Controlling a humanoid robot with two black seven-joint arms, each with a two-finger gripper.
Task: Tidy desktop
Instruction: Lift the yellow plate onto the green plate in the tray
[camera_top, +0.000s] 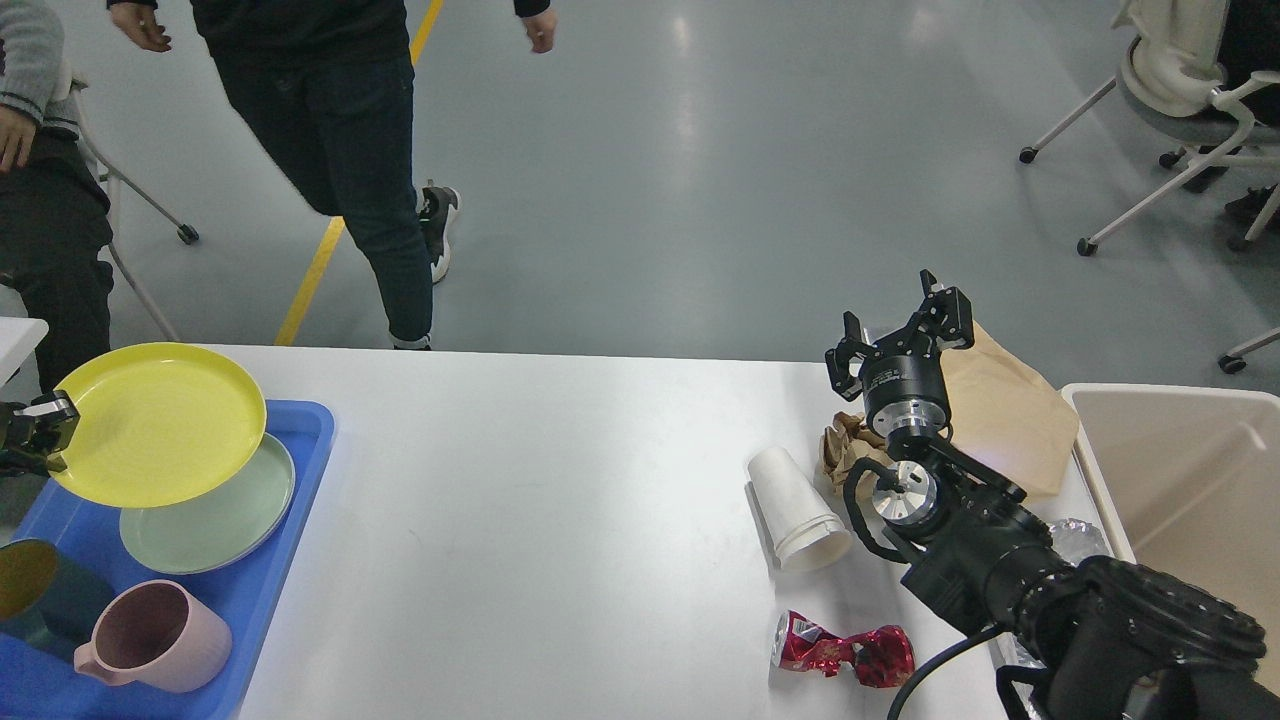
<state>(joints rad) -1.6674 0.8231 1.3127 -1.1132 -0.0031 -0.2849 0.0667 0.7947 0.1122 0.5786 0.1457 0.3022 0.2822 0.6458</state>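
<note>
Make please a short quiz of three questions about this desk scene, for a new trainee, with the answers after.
1. True or false: the yellow plate lies flat on the desktop.
2. Which lies nearest the desktop's front edge: A) white paper cup, B) red wrapper, C) brown paper bag?
3. Fill in: the pink mug stands in the blue ____.

Key:
1. False; the left hand holds it by the rim, above the green plate.
2. B.
3. tray.
</note>
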